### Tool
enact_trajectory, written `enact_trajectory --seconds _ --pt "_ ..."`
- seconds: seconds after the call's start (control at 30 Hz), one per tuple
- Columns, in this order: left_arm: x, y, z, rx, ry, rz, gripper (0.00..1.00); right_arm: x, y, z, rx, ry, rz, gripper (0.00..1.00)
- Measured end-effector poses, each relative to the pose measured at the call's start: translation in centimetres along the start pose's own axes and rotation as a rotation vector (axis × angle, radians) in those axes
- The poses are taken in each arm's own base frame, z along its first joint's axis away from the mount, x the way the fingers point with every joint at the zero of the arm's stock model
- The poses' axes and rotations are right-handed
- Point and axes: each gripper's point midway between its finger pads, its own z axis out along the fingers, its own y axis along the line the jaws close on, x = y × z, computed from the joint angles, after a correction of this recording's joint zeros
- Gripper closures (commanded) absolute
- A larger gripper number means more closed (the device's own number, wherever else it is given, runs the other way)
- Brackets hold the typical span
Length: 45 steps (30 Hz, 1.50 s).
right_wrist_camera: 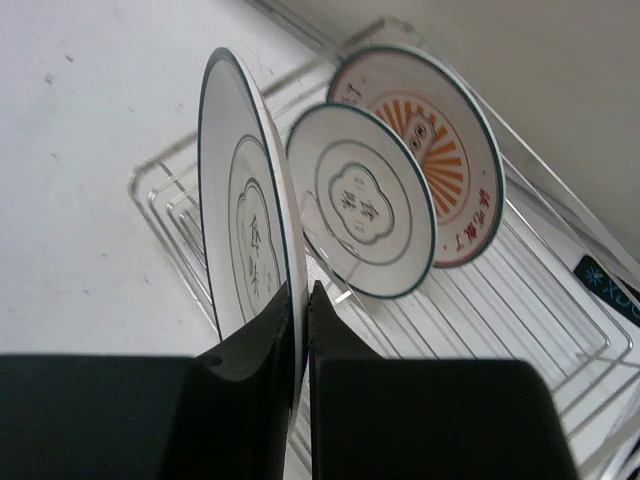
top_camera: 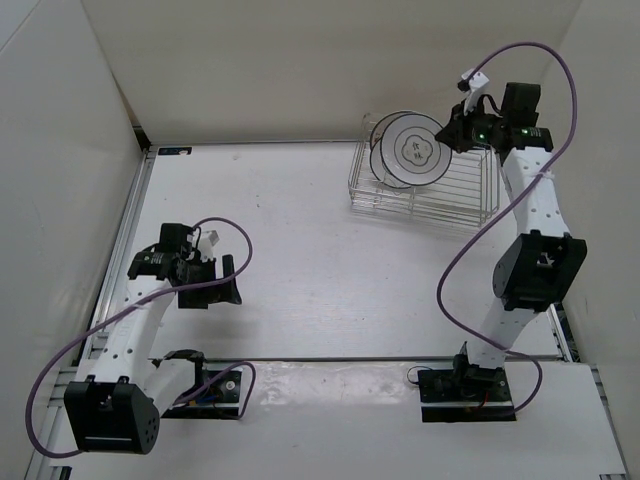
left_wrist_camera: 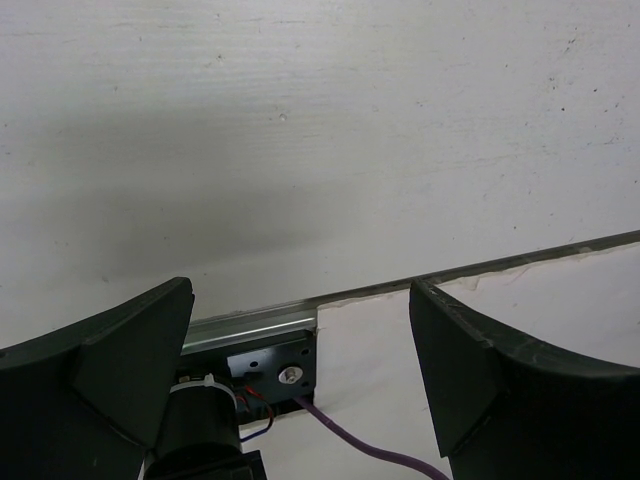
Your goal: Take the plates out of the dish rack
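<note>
The fingers [right_wrist_camera: 262, 345] of my right gripper [right_wrist_camera: 300, 298] pinch the rim of the front plate [right_wrist_camera: 240, 190], which is already lifted clear of the dish rack [right_wrist_camera: 560, 330]. I'd carry it away from the rack. My left gripper [left_wrist_camera: 300, 300] gapes wide, empty, well apart.

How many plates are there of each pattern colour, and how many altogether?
Grey-patterned plates: 2 (nearest plate, middle plate)
Orange-patterned plate: 1
Total: 3

White arms [top_camera: 530, 210], black fingers [left_wrist_camera: 480, 380], purple cables [left_wrist_camera: 340, 428]
</note>
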Motion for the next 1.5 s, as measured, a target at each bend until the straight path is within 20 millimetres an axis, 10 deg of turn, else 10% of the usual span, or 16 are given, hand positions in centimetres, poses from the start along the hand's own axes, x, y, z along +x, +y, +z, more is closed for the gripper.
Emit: enact_trajectory --seconds 0.17,0.43,0.73,1.1,1.27,1.5 --pt "1.0 0.1 0.1 0.000 -0.006 -0.006 0.00 -2.7 3.0 -1.2 -0.062 -0.111 0.018 1.00" --pt "1.5 0.2 -0.1 -0.003 -0.030 -0.012 0.00 0.9 14.2 -2.7 -0.283 -0.122 0.178 1.00" --pt "2.1 0.3 0.6 -0.003 -0.019 -0.040 0.00 14.3 27.5 -1.8 -0.512 0.164 0.481 1.00" --pt "2.7 -0.3 0.7 -0.003 0.003 0.013 0.00 23.0 28.9 1.4 -0.363 0.301 0.741 1.00" --pt "2.9 -0.1 0.6 -0.018 0.009 0.017 0.00 24.1 28.8 2.5 -0.304 0.333 0.811 0.72" --pt "2.8 0.2 0.5 -0.038 -0.003 0.019 0.00 25.6 28.7 2.1 -0.227 0.406 0.878 0.57"
